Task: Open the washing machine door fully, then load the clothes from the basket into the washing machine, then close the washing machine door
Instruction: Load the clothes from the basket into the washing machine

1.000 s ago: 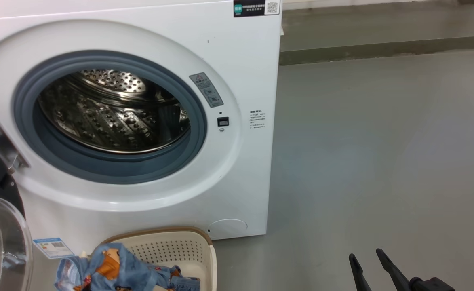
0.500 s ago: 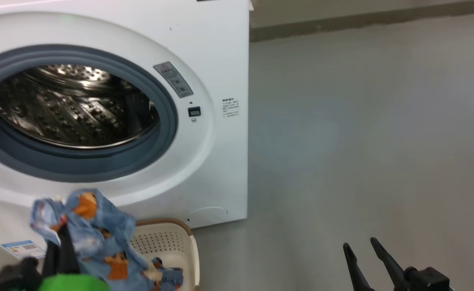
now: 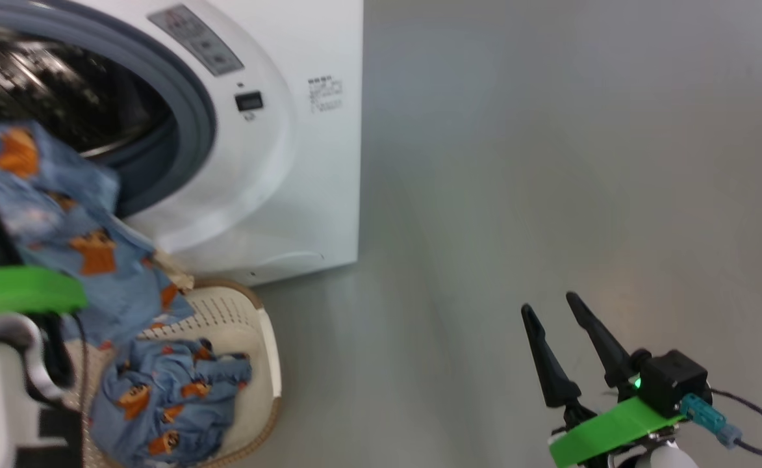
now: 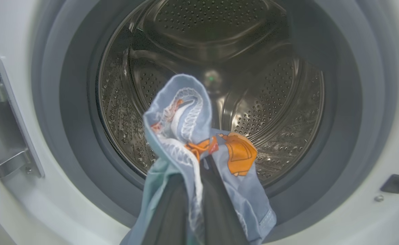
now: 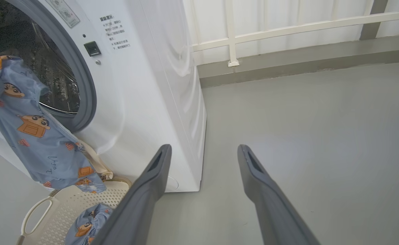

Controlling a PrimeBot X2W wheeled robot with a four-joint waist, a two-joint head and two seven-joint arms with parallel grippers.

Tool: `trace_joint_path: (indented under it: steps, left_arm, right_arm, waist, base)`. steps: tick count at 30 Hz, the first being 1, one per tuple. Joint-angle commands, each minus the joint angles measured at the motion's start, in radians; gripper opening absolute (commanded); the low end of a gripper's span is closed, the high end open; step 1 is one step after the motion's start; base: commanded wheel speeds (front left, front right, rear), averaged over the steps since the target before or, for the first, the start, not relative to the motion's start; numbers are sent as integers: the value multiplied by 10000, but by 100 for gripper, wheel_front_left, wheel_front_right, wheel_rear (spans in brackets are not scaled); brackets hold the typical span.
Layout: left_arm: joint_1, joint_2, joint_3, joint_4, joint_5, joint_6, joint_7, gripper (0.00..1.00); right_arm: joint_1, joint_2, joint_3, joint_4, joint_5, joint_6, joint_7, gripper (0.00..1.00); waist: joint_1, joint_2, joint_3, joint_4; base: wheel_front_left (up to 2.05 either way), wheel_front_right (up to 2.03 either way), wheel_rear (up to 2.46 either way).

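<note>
Grey floor; white railing (behind curb).

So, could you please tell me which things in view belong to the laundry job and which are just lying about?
Job in hand: washing machine; garment held before its drum; left end effector, shut on it; basket; clothes inside it.
Just lying about: right end effector, open and empty; floor; railing.
</note>
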Motion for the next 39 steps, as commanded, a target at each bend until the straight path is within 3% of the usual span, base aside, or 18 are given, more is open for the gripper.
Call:
trace_joint_path:
  steps: [1, 9, 18, 31, 39]
  left_arm:
    - [-720, 544, 446, 3, 221, -107, -65, 0]
    - [-2943, 1313, 863, 1430, 653, -301, -65, 0]
    - [-4583, 2151, 924, 2755, 1239, -382, -65, 0]
    - [-6924, 2866, 991, 2674, 1482, -406, -65, 0]
    - [-7245, 2961, 1076, 3332, 1609, -305, -65, 0]
  right_arm:
    - [-388, 3, 330, -299, 157, 17, -49, 100]
    - [-977, 5, 653, -393, 330, 17, -49, 100]
    - [-1035, 6, 871, -458, 342, 17, -49, 100]
    - [-1103, 6, 968, -643, 341, 17, -49, 100]
    - [-929, 6, 770, -617, 245, 17, -49, 100]
  waist:
    - [-3, 0, 1568, -699]
    - [-3, 0, 2909, -1144]
    - [-3, 0, 3620, -1512]
    - [-3, 0, 4374, -1629]
    - [-3, 0, 4550, -1623]
  base:
    - [0, 0, 0]
    - [0, 0, 0]
    - [0, 0, 0]
    - [0, 0, 0]
    - [0, 0, 0]
